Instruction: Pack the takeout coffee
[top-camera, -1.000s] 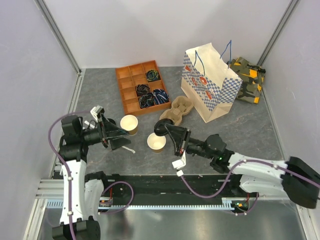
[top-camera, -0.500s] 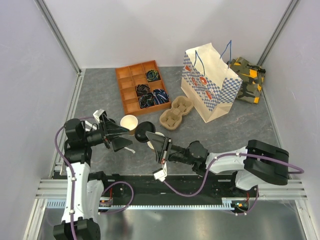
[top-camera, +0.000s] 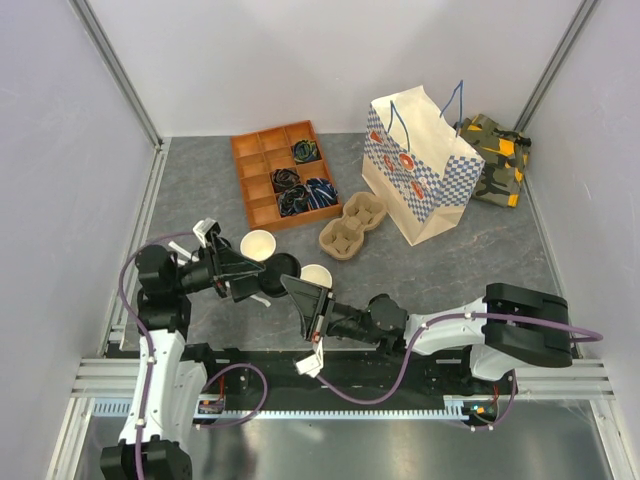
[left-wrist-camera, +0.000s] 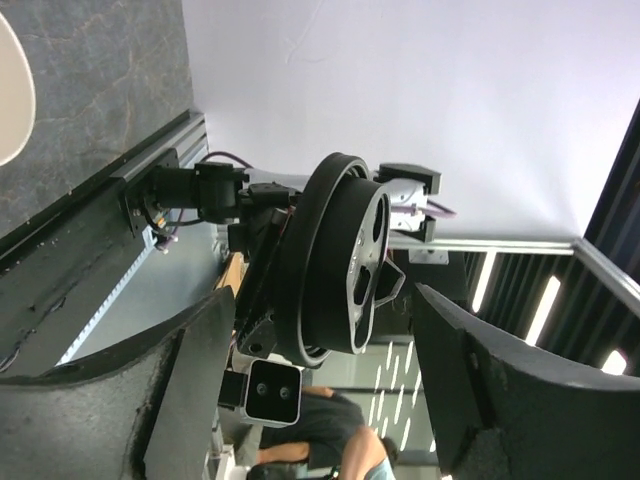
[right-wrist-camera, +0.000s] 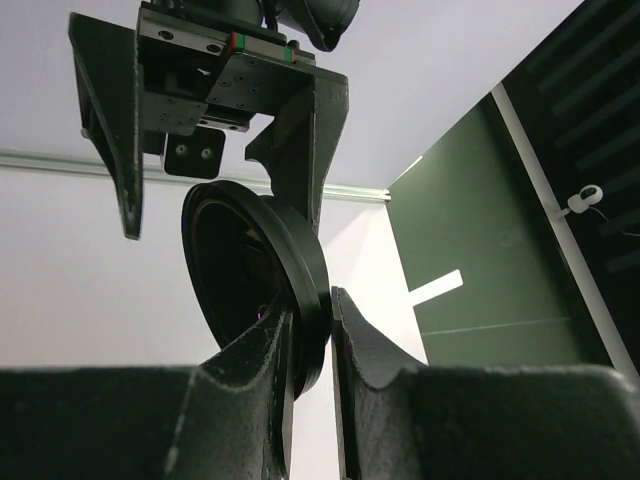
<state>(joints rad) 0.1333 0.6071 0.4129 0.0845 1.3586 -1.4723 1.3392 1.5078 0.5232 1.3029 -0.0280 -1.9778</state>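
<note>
The right tool (top-camera: 292, 287) reaches across to the left half of the desk (top-camera: 480, 265) and is clamped on the rim of a black lid (top-camera: 282, 265), holding it off the surface. The left tool (top-camera: 262, 278) faces it from the left with its jaws apart, one on each side of the lid. Its wrist view shows a gap on both sides, though whether either finger brushes the rim I cannot tell. Two lidless paper cups stand upright with cream insides: the left cup (top-camera: 258, 243) just behind the left tool, the right cup (top-camera: 316, 277) just right of the lid. The coffee itself (a cup with its lid on) cannot be made out in any view. Farther back sit an orange tray (top-camera: 262, 160) with dark bundles in some compartments, a pulp carrier (top-camera: 352, 224), a checked bag (top-camera: 418, 172) standing upright, and a camouflage pouch (top-camera: 495, 158) behind it.
</note>
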